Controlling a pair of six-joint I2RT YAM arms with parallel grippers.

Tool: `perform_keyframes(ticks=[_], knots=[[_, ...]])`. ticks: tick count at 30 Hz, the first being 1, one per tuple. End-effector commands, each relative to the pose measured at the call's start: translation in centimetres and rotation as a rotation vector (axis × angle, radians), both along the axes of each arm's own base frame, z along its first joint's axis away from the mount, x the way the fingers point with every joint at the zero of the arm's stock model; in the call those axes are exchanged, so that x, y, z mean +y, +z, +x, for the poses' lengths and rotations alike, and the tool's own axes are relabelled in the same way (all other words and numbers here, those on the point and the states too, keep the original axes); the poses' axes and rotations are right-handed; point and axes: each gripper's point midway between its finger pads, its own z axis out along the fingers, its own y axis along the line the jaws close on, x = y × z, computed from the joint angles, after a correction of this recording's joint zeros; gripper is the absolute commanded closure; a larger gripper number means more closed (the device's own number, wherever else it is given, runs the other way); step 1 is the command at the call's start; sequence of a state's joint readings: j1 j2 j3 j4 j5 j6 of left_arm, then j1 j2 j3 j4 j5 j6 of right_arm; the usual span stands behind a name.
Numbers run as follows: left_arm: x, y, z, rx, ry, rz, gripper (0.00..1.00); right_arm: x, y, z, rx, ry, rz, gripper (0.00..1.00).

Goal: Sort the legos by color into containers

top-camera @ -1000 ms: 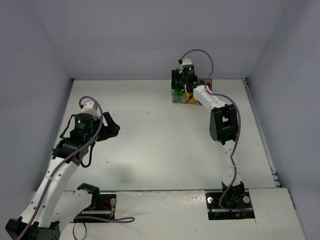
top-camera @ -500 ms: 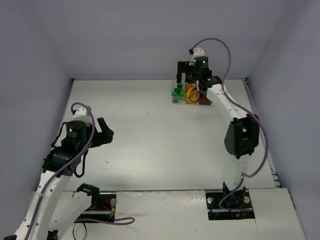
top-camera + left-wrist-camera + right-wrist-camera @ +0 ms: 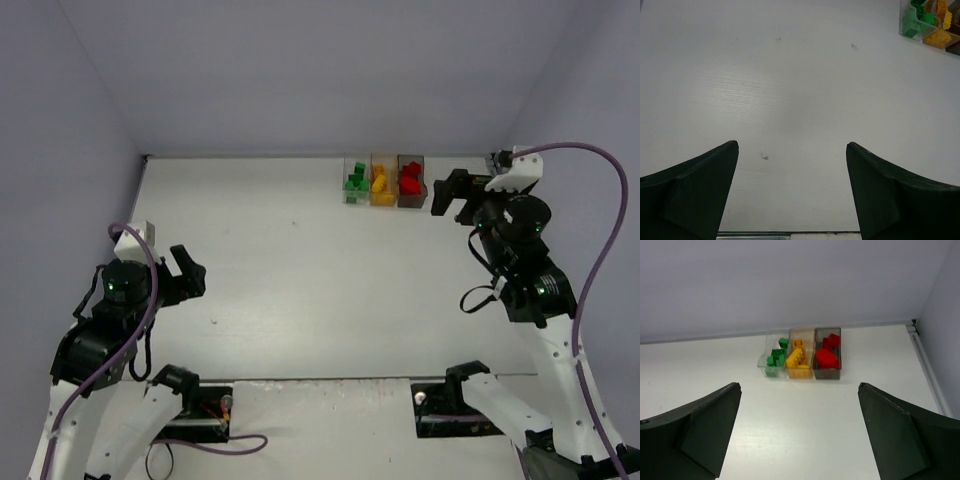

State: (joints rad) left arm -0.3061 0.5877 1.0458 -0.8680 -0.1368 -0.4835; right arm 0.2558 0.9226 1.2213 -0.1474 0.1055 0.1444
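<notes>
The sorting looks done to me; I see no brick lying loose on the white table (image 3: 300, 290), and every small plastic toy brick in view sits in the row of three small transparent boxes (image 3: 396, 165) at the table's far edge, right of its middle. The clear box (image 3: 771, 372) at the row's left end holds the green bricks (image 3: 776, 356); the orange-tinted box (image 3: 800, 374) in the middle holds the yellow-orange bricks (image 3: 796, 356); the dark smoky box (image 3: 827, 374) at the right end holds the red bricks (image 3: 826, 356); each colour keeps to its own compartment, as far as I can tell. My left gripper (image 3: 791, 145) hangs near the table's left edge, jaws spread wide with nothing between them; my right gripper (image 3: 799, 385) hovers toward the right edge, apart from the row, likewise spread and empty. The next move, I judge, calls only for checking that no brick hides behind my arms.
</notes>
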Motion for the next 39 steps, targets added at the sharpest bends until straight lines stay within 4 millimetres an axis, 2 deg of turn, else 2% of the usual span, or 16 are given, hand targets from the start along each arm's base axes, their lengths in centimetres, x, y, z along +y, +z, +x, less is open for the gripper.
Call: perform_keyframes(ticks=[1, 2, 4, 5, 8, 13, 16, 23, 34, 39], knots=[[0.4, 1.8, 0.5, -0.049, 0.014, 0.03, 0.18, -1.5, -2.3, -3.0, 0.056, -0.037, -0.027, 0.0], [0.4, 1.9, 0.5, -0.051, 0.011, 0.032, 0.18, -1.9, -2.5, -4.7, 0.047, -0.034, -0.024, 0.0], [0.2, 1.8, 0.8, -0.049, 0.005, 0.036, 0.18, -1.8, -2.3, -6.1, 0.024, -0.014, -0.011, 0.0], [0.0, 1.7, 0.9, -0.045, -0.002, 0.035, 0.18, -2.0, -1.8, -7.5, -0.008, -0.006, 0.004, 0.0], [-0.4, 1.4, 1.3, -0.041, -0.007, 0.018, 0.18, -2.6, -1.8, -9.3, -0.025, -0.018, 0.028, 0.0], [-0.8, 1.7, 2.1, -0.067, -0.001, -0.015, 0.18, -3.3, -2.0, -10.6, -0.039, -0.036, 0.029, 0.0], [-0.6, 1.9, 2.3, -0.074, 0.015, -0.01, 0.18, -3.2, -1.4, -10.8, -0.043, -0.031, 0.039, 0.0], [-0.5, 2.2, 1.8, -0.057, 0.026, -0.02, 0.18, -2.9, -2.0, -10.6, -0.023, -0.016, 0.034, 0.0], [-0.8, 0.8, 1.4, -0.003, 0.041, -0.06, 0.18, -2.4, -2.3, -10.1, -0.006, 0.007, 0.013, 0.0], [-1.0, 0.8, 1.4, 0.008, 0.038, -0.071, 0.18, -2.1, -2.6, -9.5, 0.015, 0.016, 0.005, 0.0]])
